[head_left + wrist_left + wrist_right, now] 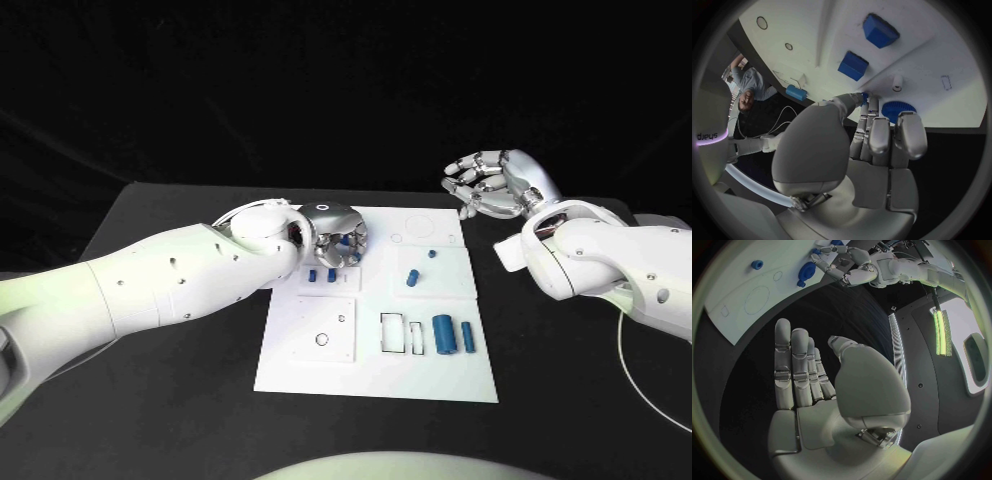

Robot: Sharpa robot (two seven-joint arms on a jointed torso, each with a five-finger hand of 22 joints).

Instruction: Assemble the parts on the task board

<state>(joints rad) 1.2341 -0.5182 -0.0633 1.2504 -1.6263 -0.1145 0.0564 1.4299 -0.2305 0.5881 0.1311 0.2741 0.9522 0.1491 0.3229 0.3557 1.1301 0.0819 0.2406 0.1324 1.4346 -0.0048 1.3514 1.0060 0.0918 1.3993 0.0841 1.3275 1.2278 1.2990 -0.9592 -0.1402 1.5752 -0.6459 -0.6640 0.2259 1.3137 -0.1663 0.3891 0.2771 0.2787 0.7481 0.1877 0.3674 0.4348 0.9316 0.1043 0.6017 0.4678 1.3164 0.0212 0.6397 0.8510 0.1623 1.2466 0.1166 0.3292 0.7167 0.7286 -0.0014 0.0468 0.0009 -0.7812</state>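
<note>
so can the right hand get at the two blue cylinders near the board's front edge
Probably yes. The right hand is open and held off the table beyond the board's far right corner, and the cylinders lie uncovered on the board's right side. The left hand is further back, out of the way.

Both arms are glossy white shells dotted with small dark screw holes. The left hand [335, 232] and right hand [490, 186] are polished silver, with segmented metal fingers [792, 370]. A thin pale cable trails beside the right arm.
</note>
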